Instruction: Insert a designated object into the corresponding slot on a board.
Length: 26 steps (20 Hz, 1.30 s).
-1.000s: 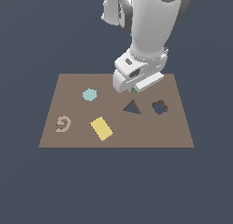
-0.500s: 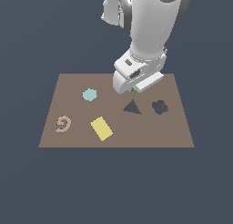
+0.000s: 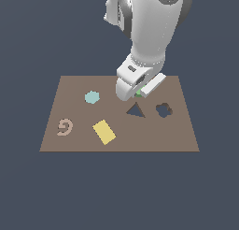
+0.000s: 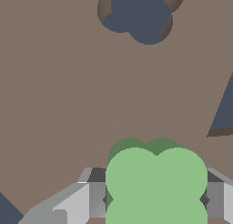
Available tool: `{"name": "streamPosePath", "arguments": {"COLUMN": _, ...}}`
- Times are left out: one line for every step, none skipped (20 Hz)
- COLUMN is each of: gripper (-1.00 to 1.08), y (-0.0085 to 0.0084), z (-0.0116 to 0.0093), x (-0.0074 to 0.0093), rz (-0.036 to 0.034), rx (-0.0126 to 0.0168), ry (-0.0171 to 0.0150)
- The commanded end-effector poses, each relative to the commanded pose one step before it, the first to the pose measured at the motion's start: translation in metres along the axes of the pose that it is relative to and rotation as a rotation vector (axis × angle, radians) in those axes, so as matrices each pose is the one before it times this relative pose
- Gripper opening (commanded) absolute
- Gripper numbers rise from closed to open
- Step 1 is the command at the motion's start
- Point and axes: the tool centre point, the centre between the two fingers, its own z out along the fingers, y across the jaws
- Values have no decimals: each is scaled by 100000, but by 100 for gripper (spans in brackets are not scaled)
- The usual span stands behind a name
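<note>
Flat green lobed piece point(image 4: 156, 182) clamped between grey gripper point(image 4: 156, 198) jaws; dark flower-shaped slot point(image 3: 163, 110) lies toward exterior view's right, beyond triangular hole point(image 3: 135, 111).

The flower-shaped slot point(image 3: 163, 110) lies open on the board point(image 3: 74, 142), nothing standing in it; bare board runs between it and the gripper point(image 3: 138, 94) holding the green lobed piece point(image 4: 156, 184); the triangular hole point(image 3: 135, 111) sits just beside that stretch; the light-blue hexagon point(image 3: 92, 97), yellow rectangle point(image 3: 103, 132) and spiral piece point(image 3: 65, 127) lie flat, well off toward the exterior view's left.
</note>
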Motion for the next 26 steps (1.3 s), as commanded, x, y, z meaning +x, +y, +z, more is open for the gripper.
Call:
{"name": "streamPosePath", "arguments": {"gripper": -100, "y": 411, "z": -45, "x": 81, "rz": -6494, "rx": -49, "ry": 43}}
{"name": "streamPosePath", "arguments": {"gripper": -100, "y": 177, "z": -11, "x": 33, "rz": -2908, "rx": -5, "ry": 6}}
{"name": "streamPosePath", "arguments": {"gripper": -100, "y": 186, "z": -12, "x": 34, "rz": -3055, "rx": -6, "ry": 6}}
{"name": "streamPosePath", "arguments": {"gripper": -100, "y": 195, "z": -12, "x": 36, "rz": -3203, "rx": -6, "ry": 6}}
{"name": "streamPosePath", "arguments": {"gripper": -100, "y": 204, "z": -13, "x": 38, "rz": -3351, "rx": -6, "ry": 6}}
{"name": "streamPosePath", "arguments": {"gripper": -100, "y": 213, "z": -14, "x": 40, "rz": -3501, "rx": -7, "ry": 7}}
{"name": "streamPosePath", "arguments": {"gripper": -100, "y": 223, "z": -14, "x": 42, "rz": -3652, "rx": -7, "ry": 7}}
{"name": "streamPosePath", "arguments": {"gripper": -100, "y": 232, "z": -15, "x": 44, "rz": -3805, "rx": -8, "ry": 7}}
{"name": "streamPosePath", "arguments": {"gripper": -100, "y": 241, "z": -15, "x": 45, "rz": -3938, "rx": -8, "ry": 7}}
{"name": "streamPosePath", "arguments": {"gripper": -100, "y": 243, "z": -15, "x": 46, "rz": -3972, "rx": -8, "ry": 7}}
{"name": "streamPosePath", "arguments": {"gripper": -100, "y": 243, "z": -15, "x": 46, "rz": -3982, "rx": -8, "ry": 7}}
{"name": "streamPosePath", "arguments": {"gripper": -100, "y": 244, "z": -15, "x": 46, "rz": -3993, "rx": -8, "ry": 7}}
{"name": "streamPosePath", "arguments": {"gripper": -100, "y": 245, "z": -15, "x": 47, "rz": -4004, "rx": -8, "ry": 7}}
{"name": "streamPosePath", "arguments": {"gripper": -100, "y": 246, "z": -15, "x": 47, "rz": -4015, "rx": -8, "ry": 7}}
{"name": "streamPosePath", "arguments": {"gripper": -100, "y": 247, "z": -16, "x": 47, "rz": -4026, "rx": -8, "ry": 7}}
{"name": "streamPosePath", "arguments": {"gripper": -100, "y": 247, "z": -16, "x": 47, "rz": -4037, "rx": -8, "ry": 6}}
{"name": "streamPosePath", "arguments": {"gripper": -100, "y": 248, "z": -16, "x": 48, "rz": -4049, "rx": -8, "ry": 6}}
{"name": "streamPosePath", "arguments": {"gripper": -100, "y": 249, "z": -16, "x": 48, "rz": -4060, "rx": -8, "ry": 6}}
{"name": "streamPosePath", "arguments": {"gripper": -100, "y": 250, "z": -15, "x": 49, "rz": -4071, "rx": -8, "ry": 6}}
{"name": "streamPosePath", "arguments": {"gripper": -100, "y": 250, "z": -15, "x": 49, "rz": -4082, "rx": -8, "ry": 6}}
{"name": "streamPosePath", "arguments": {"gripper": -100, "y": 251, "z": -15, "x": 49, "rz": -4093, "rx": -8, "ry": 6}}
{"name": "streamPosePath", "arguments": {"gripper": -100, "y": 252, "z": -15, "x": 50, "rz": -4105, "rx": -7, "ry": 6}}
{"name": "streamPosePath", "arguments": {"gripper": -100, "y": 253, "z": -15, "x": 50, "rz": -4116, "rx": -7, "ry": 6}}
{"name": "streamPosePath", "arguments": {"gripper": -100, "y": 253, "z": -15, "x": 51, "rz": -4127, "rx": -7, "ry": 6}}
{"name": "streamPosePath", "arguments": {"gripper": -100, "y": 254, "z": -15, "x": 51, "rz": -4138, "rx": -7, "ry": 6}}
{"name": "streamPosePath", "arguments": {"gripper": -100, "y": 255, "z": -15, "x": 52, "rz": -4148, "rx": -7, "ry": 6}}
